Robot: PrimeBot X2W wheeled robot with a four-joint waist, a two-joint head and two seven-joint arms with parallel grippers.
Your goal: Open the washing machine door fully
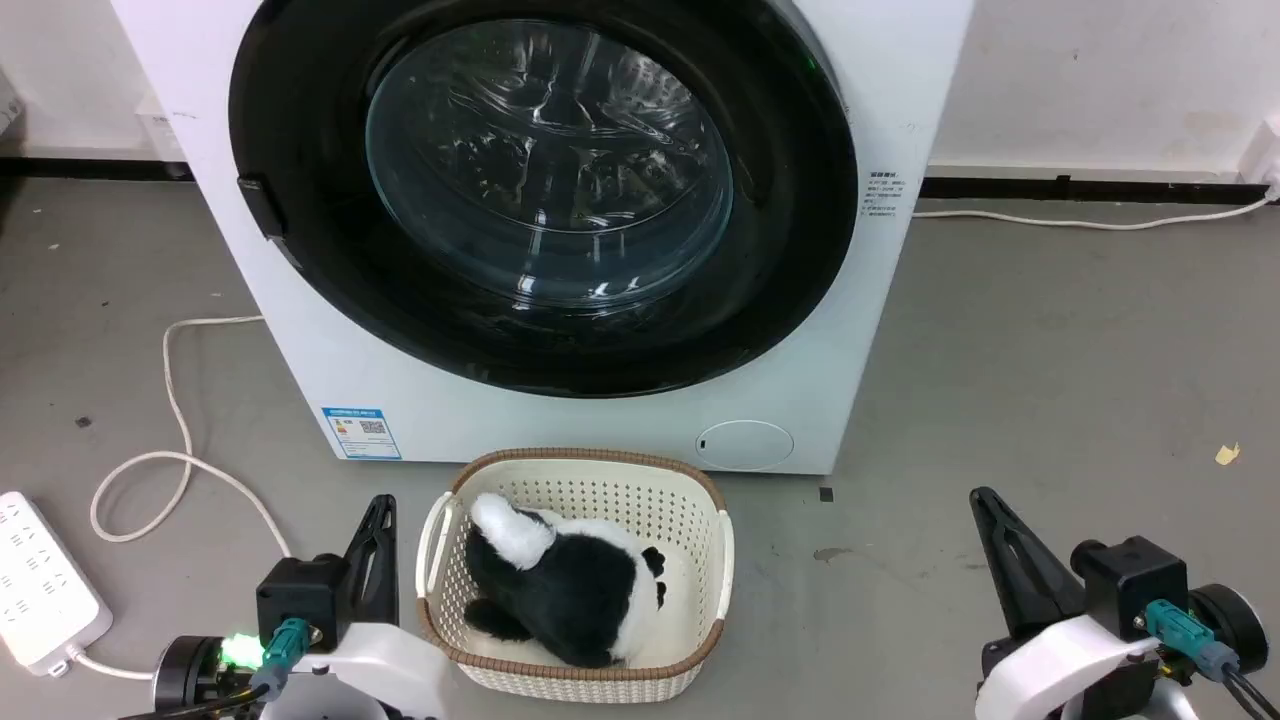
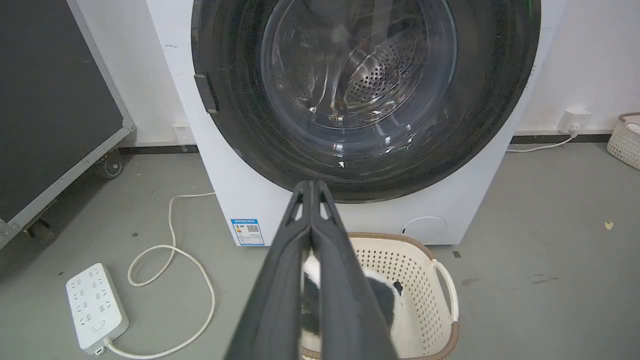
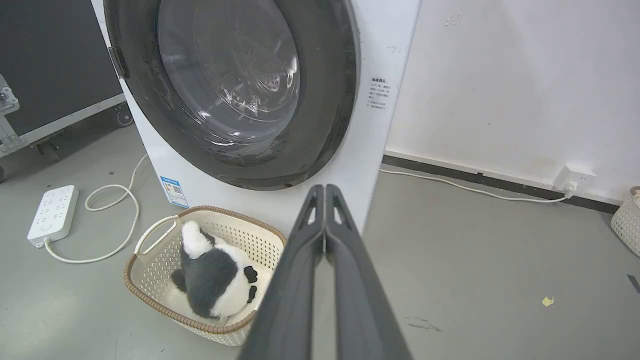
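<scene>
The washing machine door (image 1: 300, 250) is a big glossy black disc with a bulging glass bowl, lying closed and flush against the white machine front (image 1: 560, 425). Its small black handle (image 1: 260, 205) sits on the left edge, also seen as the handle (image 2: 206, 92) in the left wrist view. The door (image 3: 325, 110) fills the upper left of the right wrist view. My left gripper (image 1: 380, 503) is shut and empty, low at the left, well short of the door. My right gripper (image 1: 980, 495) is shut and empty at the lower right. Both point toward the machine.
A cream basket (image 1: 725, 545) holding a black-and-white plush toy (image 1: 570, 585) stands on the floor right before the machine, between my grippers. A white power strip (image 1: 40, 585) and looped cable (image 1: 180, 440) lie at the left. A dark wheeled panel (image 2: 55, 115) stands left of the machine.
</scene>
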